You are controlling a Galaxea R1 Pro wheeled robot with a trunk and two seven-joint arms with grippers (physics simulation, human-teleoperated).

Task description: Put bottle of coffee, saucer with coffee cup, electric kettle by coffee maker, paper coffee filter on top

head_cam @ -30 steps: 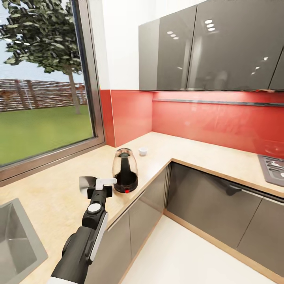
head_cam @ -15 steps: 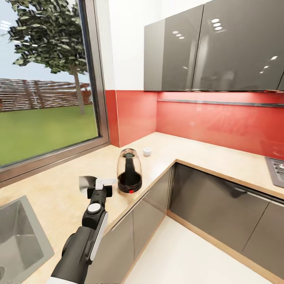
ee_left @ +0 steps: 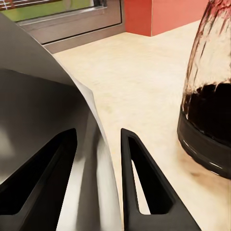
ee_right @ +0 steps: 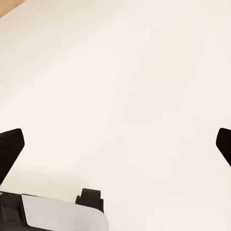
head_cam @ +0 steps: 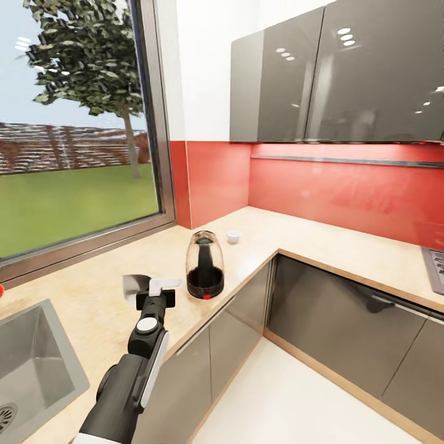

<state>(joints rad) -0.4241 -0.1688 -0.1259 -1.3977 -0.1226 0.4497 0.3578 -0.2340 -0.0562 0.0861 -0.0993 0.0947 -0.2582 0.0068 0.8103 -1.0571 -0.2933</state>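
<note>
The left pincer [head_cam: 151, 290] is clamped on the paper coffee filter [ee_left: 53, 144], carried over the tabletop [head_cam: 92, 296] just beside the coffee maker [head_cam: 205, 265], presumably to cap it; the right pincer [ee_right: 115, 144] gapes wide, empty, above pale floor; a small cup [head_cam: 233, 236] sits beyond.

We see an L-shaped beige countertop [head_cam: 320, 243] with a red backsplash [head_cam: 345, 194] and glossy grey wall cabinets [head_cam: 336, 71] above it, a steel sink [head_cam: 34, 364] set into it, a big window [head_cam: 74, 135] along its left run, and pale floor [head_cam: 290, 404] below.
</note>
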